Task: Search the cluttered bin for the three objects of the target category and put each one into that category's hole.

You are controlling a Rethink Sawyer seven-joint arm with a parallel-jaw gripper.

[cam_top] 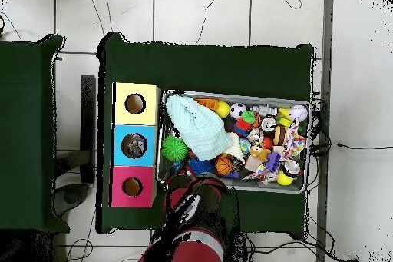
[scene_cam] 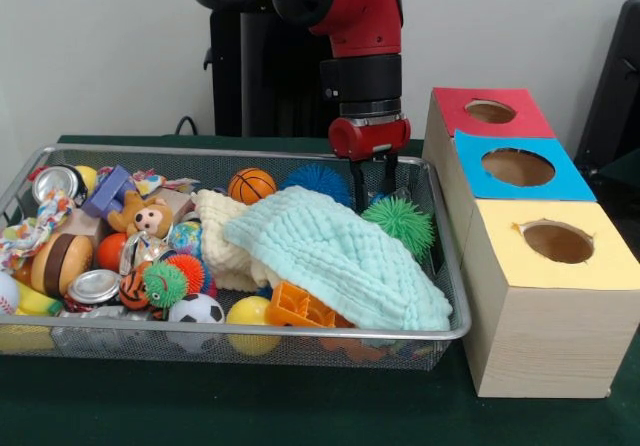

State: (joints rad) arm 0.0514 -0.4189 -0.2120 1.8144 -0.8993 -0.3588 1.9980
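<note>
Jaws: your gripper [scene_cam: 372,184] hangs at the bin's far side with its two black fingers [scene_cam: 357,188] apart, nothing between them — tips low in the bin, just right of the blue spiky ball [scene_cam: 316,180] and beside the green spiky ball [scene_cam: 400,223].
Bin: wire mesh bin [scene_cam: 452,296] on the green table [scene_cam: 300,406], crowded with balls, cans and toys.
Targets: you cannot tell the category from the pictures; if it is spiky balls, a small orange-and-green one [scene_cam: 178,274] also sits at the other end, well apart from the gripper.
Cover: pale green cloth [scene_cam: 335,256] drapes the middle, touching the green ball and hiding what lies beneath.
Holes: red box [scene_cam: 487,114], blue box [scene_cam: 517,168] and yellow box [scene_cam: 556,243] stand just beside the bin.
Risk: closing here, you may snag the cloth's edge or pinch soft spikes only — the ball could slip free over the rim.
</note>
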